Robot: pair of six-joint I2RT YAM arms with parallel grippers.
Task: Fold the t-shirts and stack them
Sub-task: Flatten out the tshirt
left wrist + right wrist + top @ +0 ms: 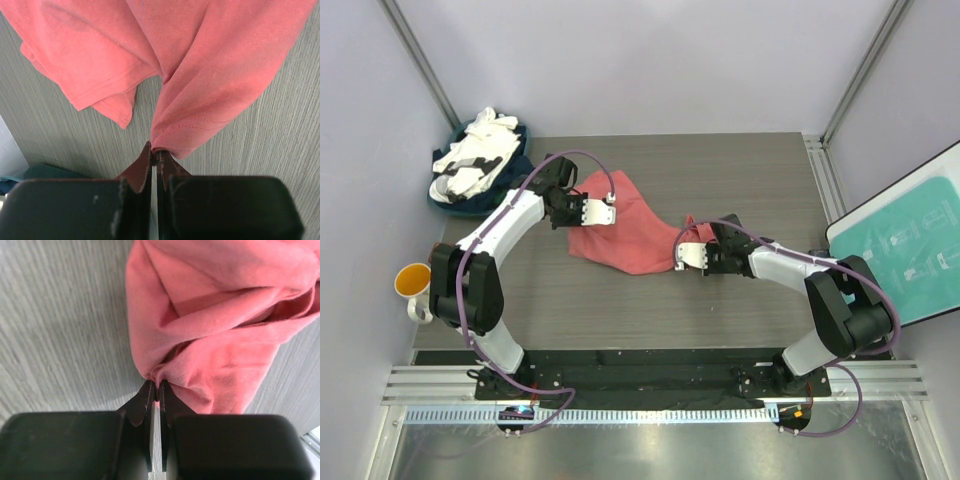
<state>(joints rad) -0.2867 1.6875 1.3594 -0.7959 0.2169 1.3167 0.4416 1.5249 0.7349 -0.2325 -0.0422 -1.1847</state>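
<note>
A coral-red t-shirt lies rumpled on the grey table between my two arms. My left gripper is shut on its far left edge; the left wrist view shows a hemmed fold pinched at the fingertips, my left gripper raised well above the table. My right gripper is shut on the shirt's right end, where the right wrist view shows bunched cloth clamped at the tips of my right gripper. More t-shirts, white on dark navy, sit piled at the back left corner.
An orange-lined white mug stands off the table's left edge beside my left arm. A teal board leans at the right side. The table is grey wood grain, with a metal rail along the near edge.
</note>
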